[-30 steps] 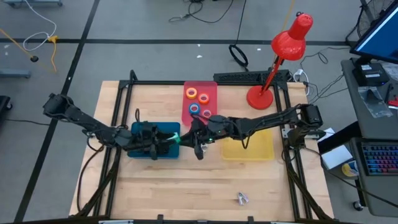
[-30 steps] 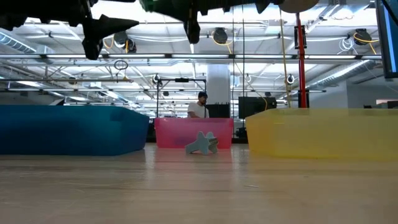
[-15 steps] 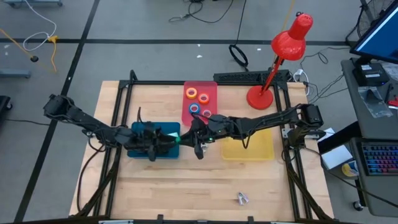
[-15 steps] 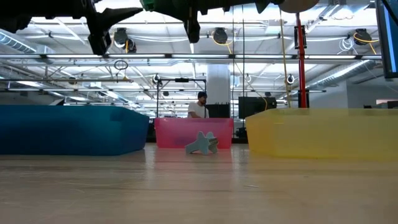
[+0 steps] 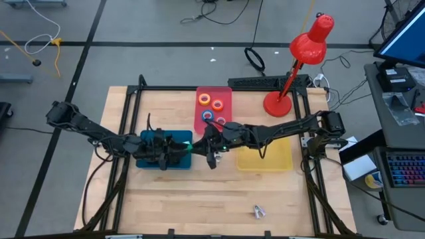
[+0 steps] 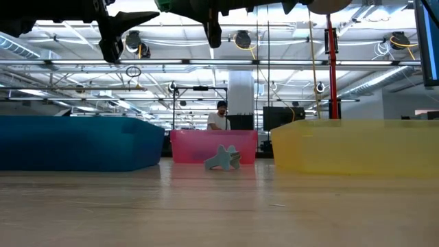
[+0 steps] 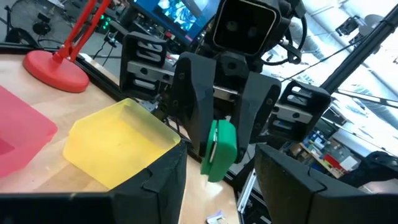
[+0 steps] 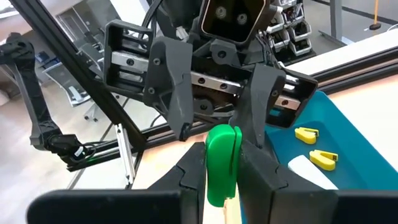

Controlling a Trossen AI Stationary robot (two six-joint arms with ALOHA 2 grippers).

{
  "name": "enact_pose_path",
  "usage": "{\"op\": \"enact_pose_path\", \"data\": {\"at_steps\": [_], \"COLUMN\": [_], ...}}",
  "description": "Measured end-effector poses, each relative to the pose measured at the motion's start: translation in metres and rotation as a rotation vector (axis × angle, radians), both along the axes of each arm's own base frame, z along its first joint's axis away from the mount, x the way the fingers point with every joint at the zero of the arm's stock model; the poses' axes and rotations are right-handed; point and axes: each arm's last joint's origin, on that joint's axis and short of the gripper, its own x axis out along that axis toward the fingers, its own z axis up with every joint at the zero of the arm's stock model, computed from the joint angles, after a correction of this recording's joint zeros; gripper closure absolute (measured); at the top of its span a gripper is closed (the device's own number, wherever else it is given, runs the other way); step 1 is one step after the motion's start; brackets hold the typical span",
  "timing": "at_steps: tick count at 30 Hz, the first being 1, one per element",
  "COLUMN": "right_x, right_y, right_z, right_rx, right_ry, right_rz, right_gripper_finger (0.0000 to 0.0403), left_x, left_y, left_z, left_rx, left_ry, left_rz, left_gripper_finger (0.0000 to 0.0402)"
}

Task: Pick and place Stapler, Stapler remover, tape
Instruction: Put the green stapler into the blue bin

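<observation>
**Green stapler held between two grippers**

Stapler, small green plastic [image 8: 222, 163], is clamped in the right gripper [image 8: 222, 177] above table centre. Facing it, the left gripper [image 7: 217, 180] stands spread around it over the blue tray [image 5: 154, 137]. Coloured tape rings [image 5: 211, 102] lie in the pink tray [image 5: 226, 93] at twelve o'clock.

Three trays are sitting mid-table [image 5: 166, 199]: one tray [image 5: 214, 106] toward the far edge, holding the tape rolls [image 5: 211, 101]; two nearer, left [image 5: 149, 161] and right [image 5: 272, 159]. Lamp [image 5: 292, 73] is standing at the far right corner.
</observation>
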Motion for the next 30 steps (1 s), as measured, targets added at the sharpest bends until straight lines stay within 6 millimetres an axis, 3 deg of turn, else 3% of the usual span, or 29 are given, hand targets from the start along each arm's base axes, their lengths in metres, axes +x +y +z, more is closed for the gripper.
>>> {"op": "enact_pose_path", "data": {"at_steps": [6,14,24,30], "right_x": [0.0,0.01,0.011,0.01], "right_y": [0.003,0.004,0.004,0.005], "right_z": [0.002,-0.01,-0.01,-0.011], "right_rx": [0.018,0.062,0.063,0.063], "right_ry": [-0.019,-0.042,-0.055,-0.043], "right_rz": [-0.006,-0.024,-0.029,-0.025], "right_gripper_finger": [0.0349,0.0349,0.0349,0.0349], "left_x": [0.002,0.007,0.008,0.009], "left_y": [0.002,0.0,0.0,0.003], "left_z": [0.002,0.011,0.003,0.005], "left_rx": [0.004,0.056,0.01,0.032], "left_ry": [0.004,0.019,0.096,0.074], "left_rz": [0.011,0.007,-0.029,-0.043], "left_gripper_finger": [0.0213,0.0213,0.0214,0.0246]}}
